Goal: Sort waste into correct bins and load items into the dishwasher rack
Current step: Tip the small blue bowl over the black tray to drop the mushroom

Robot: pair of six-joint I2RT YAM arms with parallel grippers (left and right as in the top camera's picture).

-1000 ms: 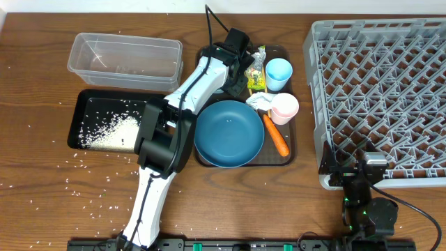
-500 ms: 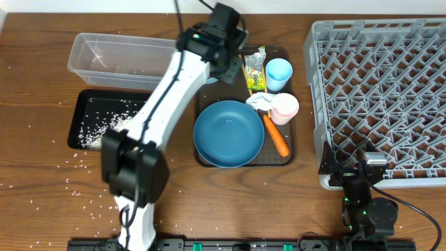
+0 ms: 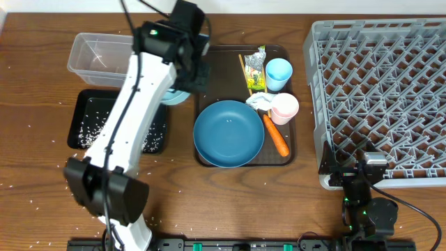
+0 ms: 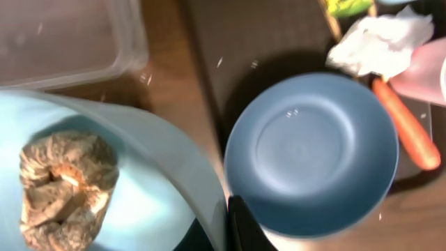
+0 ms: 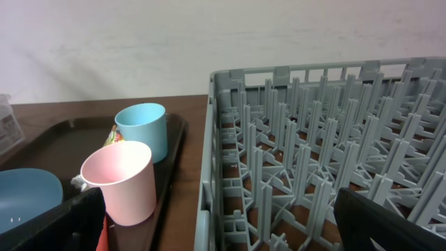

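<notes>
Fingers of the left arm (image 4: 240, 223) grip the rim of the small bowl (image 4: 153, 174), holding a brown lump (image 4: 66, 181), beside the tub (image 4: 63, 42); right fingers (image 5: 49, 223) spread wide by the rack (image 5: 313, 174).

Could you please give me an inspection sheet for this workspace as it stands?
Surface: wooden table, rice scattered on it.
Job's things: large blue bowl, pink cup, light-blue cup, carrot, tissue, wrapper, chopsticks on brown tray; rice in black tray; clear tub; grey rack.
Clutter: nothing seen.
Grippers: left gripper holds small light-blue bowl containing brown lump; right gripper open beside rack.
Cables: black cable above left arm.
Surroundings: white wall.
</notes>
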